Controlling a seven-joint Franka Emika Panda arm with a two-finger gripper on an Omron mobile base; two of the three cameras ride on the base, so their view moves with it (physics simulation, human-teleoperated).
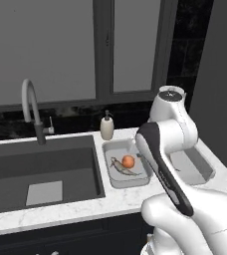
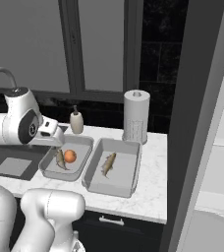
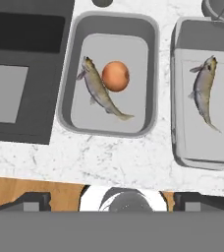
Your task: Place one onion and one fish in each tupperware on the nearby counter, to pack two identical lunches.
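**One lunch packed, the second box short an onion**

The gripper (image 3: 112, 199) hangs above the near edge of the counter (image 2: 151, 199) with its jaws spread wide and nothing between them. Seen from the hand, the left tupperware (image 3: 153, 74) lies just ahead and slightly left of it, and the right tupperware (image 3: 179, 98) is off to the right.

The left box, just right of the sink (image 1: 46, 169), holds the bright orange onion (image 3: 115, 76) touching a fish (image 3: 98, 88). That fish lies diagonally, head toward the far left corner and tail toward the near right.

The right box holds a second fish (image 3: 203, 91) alone, its long axis running roughly near to far, head at the far end. I cannot see a second onion in any view.

My judgement: the left lunch is done, and the right box still needs its onion. So the coming move turns less on the boxes below the hand than on finding that onion; the free floor for it lies right of the fish, on the side farther from the hand.
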